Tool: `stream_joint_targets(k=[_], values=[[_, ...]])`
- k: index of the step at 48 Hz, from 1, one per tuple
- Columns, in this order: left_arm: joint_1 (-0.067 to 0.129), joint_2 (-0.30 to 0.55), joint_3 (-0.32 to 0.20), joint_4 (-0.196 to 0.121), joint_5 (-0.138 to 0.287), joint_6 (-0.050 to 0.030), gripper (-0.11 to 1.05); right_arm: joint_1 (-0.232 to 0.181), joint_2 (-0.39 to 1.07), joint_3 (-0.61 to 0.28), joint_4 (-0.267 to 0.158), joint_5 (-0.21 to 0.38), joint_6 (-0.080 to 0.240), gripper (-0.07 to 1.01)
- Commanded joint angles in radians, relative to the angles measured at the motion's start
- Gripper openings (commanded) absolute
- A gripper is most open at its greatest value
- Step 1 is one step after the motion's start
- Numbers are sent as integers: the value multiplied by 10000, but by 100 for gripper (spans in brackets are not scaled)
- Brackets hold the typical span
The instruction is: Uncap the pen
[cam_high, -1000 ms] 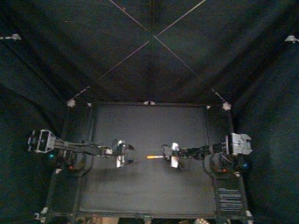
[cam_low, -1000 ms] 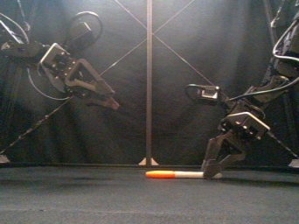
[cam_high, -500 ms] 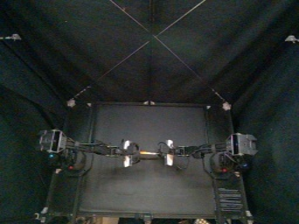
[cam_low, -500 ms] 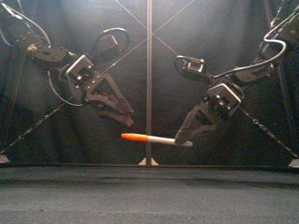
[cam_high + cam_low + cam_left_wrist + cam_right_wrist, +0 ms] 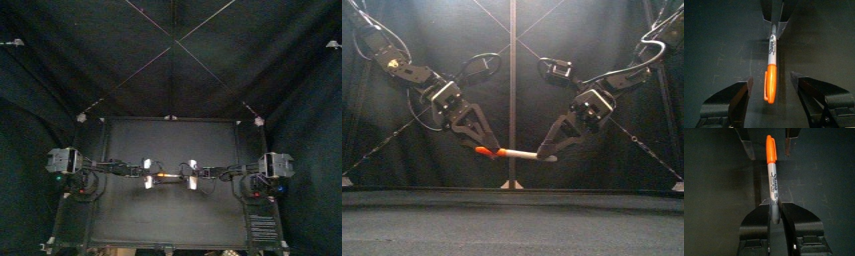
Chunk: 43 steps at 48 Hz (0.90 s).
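You held the Sharpie marker point(image 5: 519, 155) mid-frame above the worktop point(image 5: 422, 215), right end effector point(image 5: 551, 156) clenched on its barrel, so the left end effector point(image 5: 486, 147), spread (not yet closed), straddled the orange cap point(image 5: 770, 85).

**Legible markings: one entry**

Marker pen point(image 5: 771, 60): the brand mark "Sharpie" in black cursive script runs lengthwise along the pale barrel point(image 5: 772, 48), just past the orange cap point(image 5: 770, 85). The same mark shows in both wrist views. Finer print next to the mark is too small to read. In the top and front views the pen's lettering cannot be made out.
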<state>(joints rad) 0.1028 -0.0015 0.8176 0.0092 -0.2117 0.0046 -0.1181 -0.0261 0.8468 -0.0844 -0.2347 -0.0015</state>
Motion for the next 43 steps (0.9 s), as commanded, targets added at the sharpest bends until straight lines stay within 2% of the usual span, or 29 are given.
stream_joint_targets(k=[1,7,11,19,34,43], values=[[61,-15,-215,15,-31,0,68,0,-291,-184,0,-46,0,48],[153,-15,-199,0,-31,0,47,0,-307,-169,0,-46,0,49],[230,-77,-169,0,107,0,39,0,-337,-77,0,-46,0,48],[322,-414,61,0,660,-15,39,-46,-782,414,15,-46,31,48],[368,-1473,1012,15,675,0,39,-230,-2071,1611,77,-184,107,48],[368,-2056,1488,31,660,0,39,-353,-2454,2040,77,-767,107,48]])
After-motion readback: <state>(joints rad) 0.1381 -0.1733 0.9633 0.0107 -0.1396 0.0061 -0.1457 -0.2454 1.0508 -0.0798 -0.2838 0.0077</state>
